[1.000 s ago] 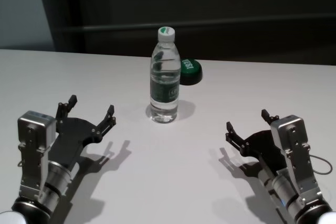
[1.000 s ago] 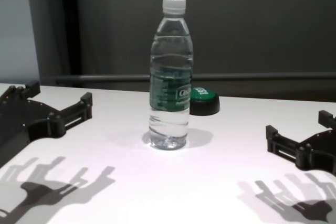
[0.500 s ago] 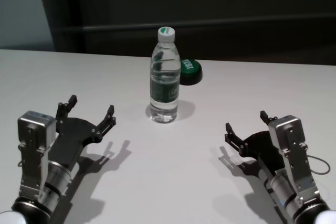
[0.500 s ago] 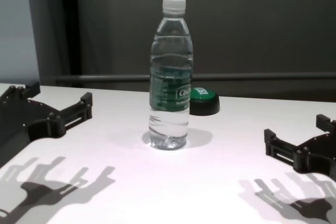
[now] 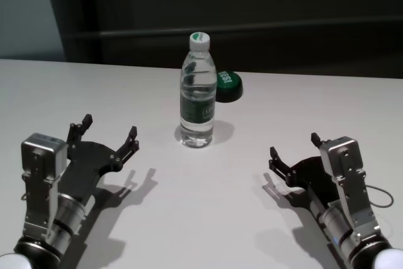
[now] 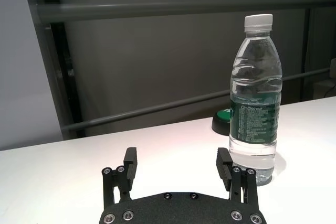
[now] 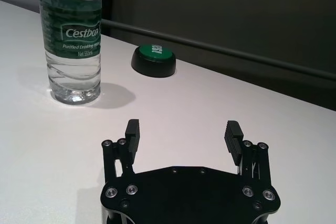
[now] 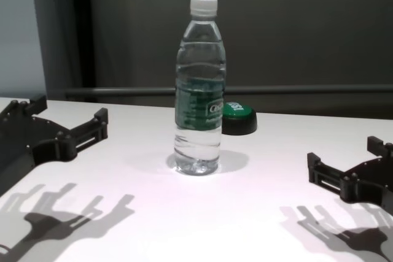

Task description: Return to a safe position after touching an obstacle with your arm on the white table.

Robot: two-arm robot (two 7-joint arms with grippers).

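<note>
Right gripper (image 5: pixel 293 145) spread wide (empty), bottle (image 5: pixel 198 92) upright

Bottle (image 7: pixel 70 35) label: "Cestbon", "Purified Drinking"; green button (image 7: pixel 154 59) text unreadable.

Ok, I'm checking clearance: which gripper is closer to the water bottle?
The left gripper, though only slightly. Its open fingers reach nearer the water bottle on the white table; the right gripper, also open, sits farther back.
</note>
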